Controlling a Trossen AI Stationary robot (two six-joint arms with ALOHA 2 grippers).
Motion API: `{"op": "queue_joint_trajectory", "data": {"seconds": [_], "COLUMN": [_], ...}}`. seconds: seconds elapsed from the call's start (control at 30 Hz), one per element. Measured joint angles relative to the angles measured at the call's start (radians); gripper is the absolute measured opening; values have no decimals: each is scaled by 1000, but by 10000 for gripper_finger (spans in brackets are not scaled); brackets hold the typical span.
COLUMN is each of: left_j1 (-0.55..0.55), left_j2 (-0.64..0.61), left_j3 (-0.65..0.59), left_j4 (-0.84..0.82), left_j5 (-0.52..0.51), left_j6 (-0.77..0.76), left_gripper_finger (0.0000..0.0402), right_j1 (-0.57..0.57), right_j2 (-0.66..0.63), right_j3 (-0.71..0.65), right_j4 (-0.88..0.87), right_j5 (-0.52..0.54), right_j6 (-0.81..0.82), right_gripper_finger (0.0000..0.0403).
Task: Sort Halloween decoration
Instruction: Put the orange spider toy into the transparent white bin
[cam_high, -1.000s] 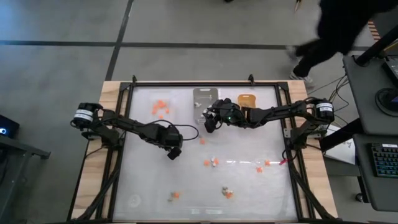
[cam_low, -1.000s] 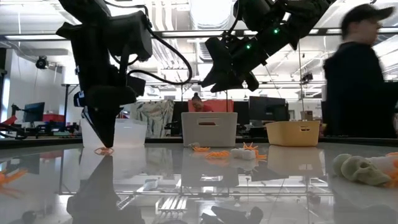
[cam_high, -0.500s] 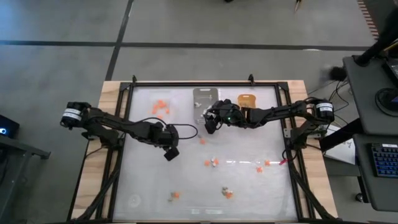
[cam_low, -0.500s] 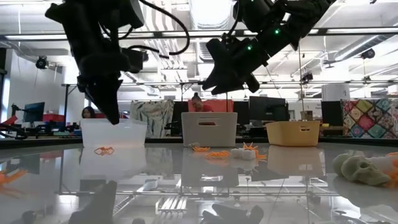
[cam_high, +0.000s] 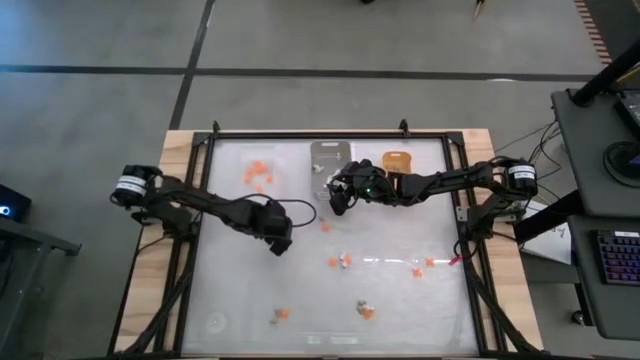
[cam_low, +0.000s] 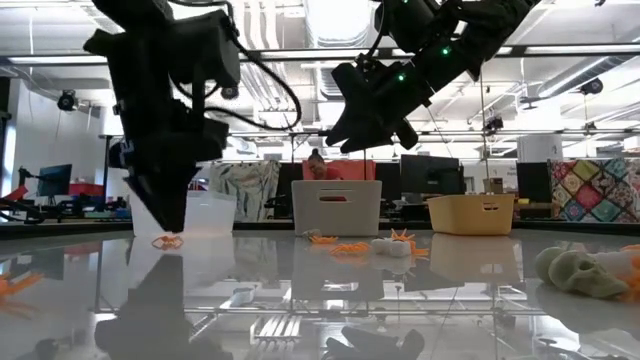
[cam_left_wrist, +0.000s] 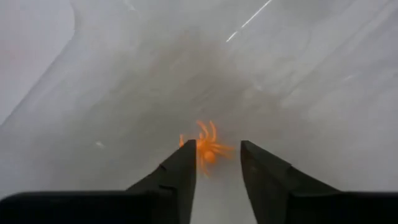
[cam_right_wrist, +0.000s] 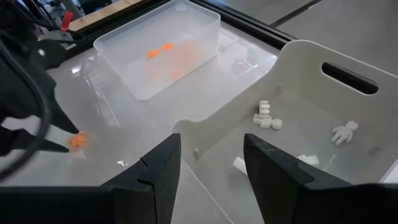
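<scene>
An orange spider (cam_left_wrist: 205, 149) is seen on the table (cam_high: 400, 300) between the parted fingers of the left gripper (cam_left_wrist: 217, 163), at six o'clock; the right gripper (cam_right_wrist: 208, 152) is held wide above the grey tray (cam_right_wrist: 348, 93).

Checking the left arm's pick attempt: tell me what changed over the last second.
The left gripper rose off the orange spider without it, then dropped back over it, jaws now apart around it. The spider stayed on the table. The right gripper kept hovering by the grey tray, jaws open.

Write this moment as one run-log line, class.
left claw: open around orange spider on table | right claw: open, empty, over grey tray
</scene>
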Motion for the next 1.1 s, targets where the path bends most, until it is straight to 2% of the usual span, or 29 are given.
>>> {"op": "queue_joint_trajectory", "data": {"seconds": [0.13, 0.27, 0.9, 1.1], "left_j1": [0, 1, -10, -17], "left_j2": [44, 66, 66, 63], "left_j3": [0, 5, 34, 34], "left_j4": [-7, -7, -11, -10], "left_j5": [4, 6, 30, 27], "left_j6": [12, 30, 164, 203], "left_gripper_finger": [138, 136, 8, 1], "right_j1": [0, 0, 0, 0], "right_j2": [0, 0, 0, 0], "right_j3": [0, 0, 0, 0], "right_j4": [0, 0, -3, -19], "right_j5": [0, 0, -5, -7], "right_j6": [9, 9, 8, 8], "right_gripper_finger": [166, 166, 166, 166]}}
